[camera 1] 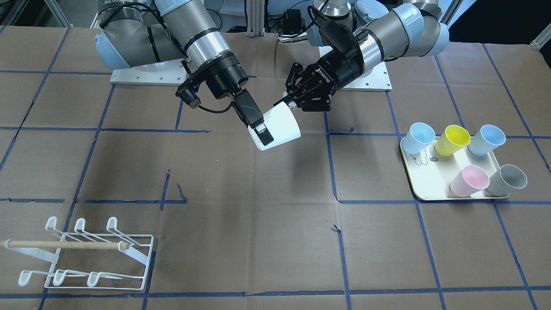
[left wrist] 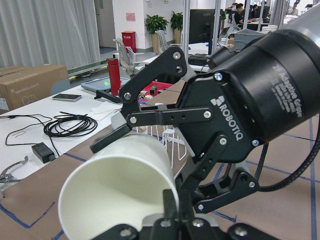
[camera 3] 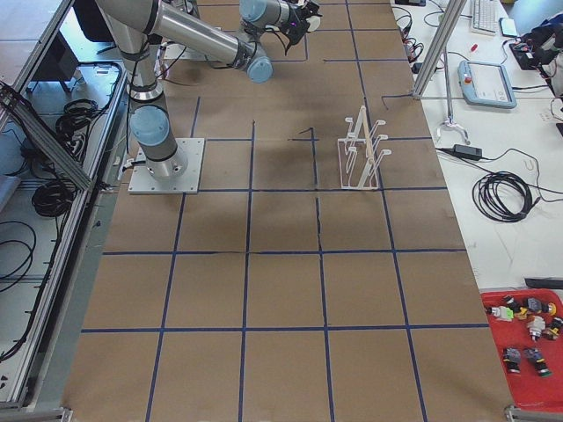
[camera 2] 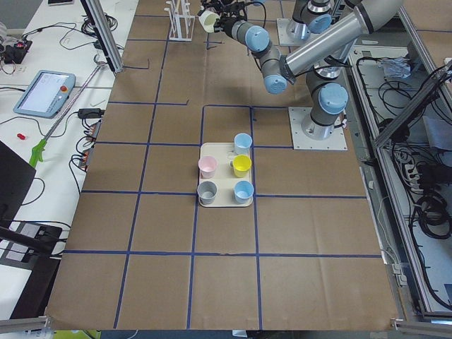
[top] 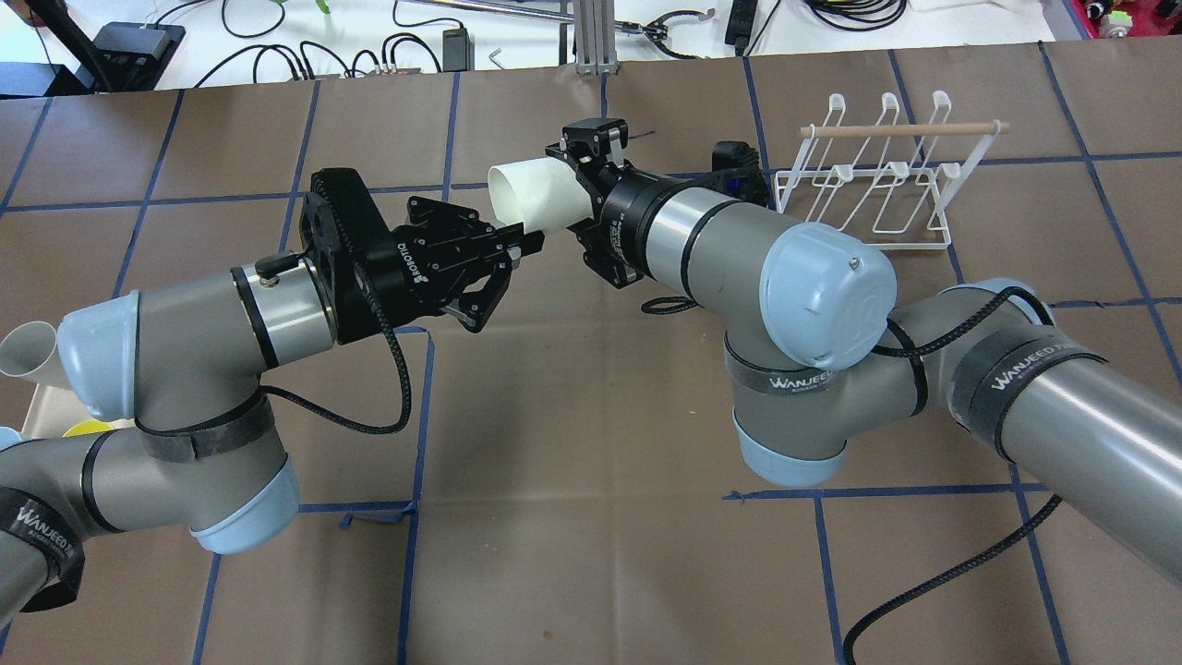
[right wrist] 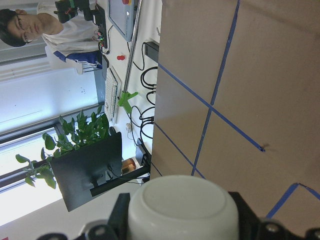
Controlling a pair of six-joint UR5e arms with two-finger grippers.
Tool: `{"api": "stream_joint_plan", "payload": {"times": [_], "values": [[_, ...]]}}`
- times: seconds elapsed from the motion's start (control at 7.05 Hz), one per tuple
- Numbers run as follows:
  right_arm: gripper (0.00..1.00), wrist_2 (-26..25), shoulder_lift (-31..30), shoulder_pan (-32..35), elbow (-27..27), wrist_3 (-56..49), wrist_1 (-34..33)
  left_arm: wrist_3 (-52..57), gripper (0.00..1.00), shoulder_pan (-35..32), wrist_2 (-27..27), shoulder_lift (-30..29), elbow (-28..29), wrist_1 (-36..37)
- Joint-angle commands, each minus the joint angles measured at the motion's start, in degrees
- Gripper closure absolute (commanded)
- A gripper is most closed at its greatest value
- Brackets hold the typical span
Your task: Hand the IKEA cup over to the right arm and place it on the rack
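Note:
The white IKEA cup (camera 1: 282,122) hangs on its side above the middle of the table, held between both arms. My left gripper (camera 1: 287,102) is shut on the cup's rim, one fingertip inside the mouth. My right gripper (camera 1: 267,130) is shut around the cup body near its base. The overhead view shows the cup (top: 522,189) between the left gripper (top: 526,242) and the right gripper (top: 568,180). The cup's open mouth (left wrist: 115,195) faces the left wrist camera. Its base (right wrist: 182,205) sits close between the right fingers. The white wire rack (camera 1: 86,254) stands on the table on the right arm's side.
A cream tray (camera 1: 424,189) on the left arm's side holds several coloured cups. The rack (top: 877,185) stands just beyond the right arm's forearm. Blue tape lines grid the brown table. A person sits beyond the table in the right wrist view.

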Motion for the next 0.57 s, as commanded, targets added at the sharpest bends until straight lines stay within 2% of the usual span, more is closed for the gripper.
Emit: {"api": "stream_joint_plan", "payload": {"times": [0.0, 0.14, 0.28, 0.43], "values": [[0.57, 0.12, -0.03, 0.00, 0.02, -0.04, 0.04, -0.11, 0.33, -0.03, 0.01, -0.15, 0.04, -0.22], [0.59, 0.21, -0.03, 0.00, 0.02, -0.04, 0.04, -1.94, 0.15, -0.03, -0.08, -0.06, 0.04, -0.31], [0.61, 0.21, 0.06, 0.00, 0.02, -0.04, 0.04, -2.91, 0.03, -0.03, -0.08, 0.03, 0.04, -0.31], [0.62, 0.21, 0.06, -0.09, 0.19, -0.04, 0.04, -3.01, 0.01, 0.23, 0.09, 0.38, 0.04, -0.39]]}}
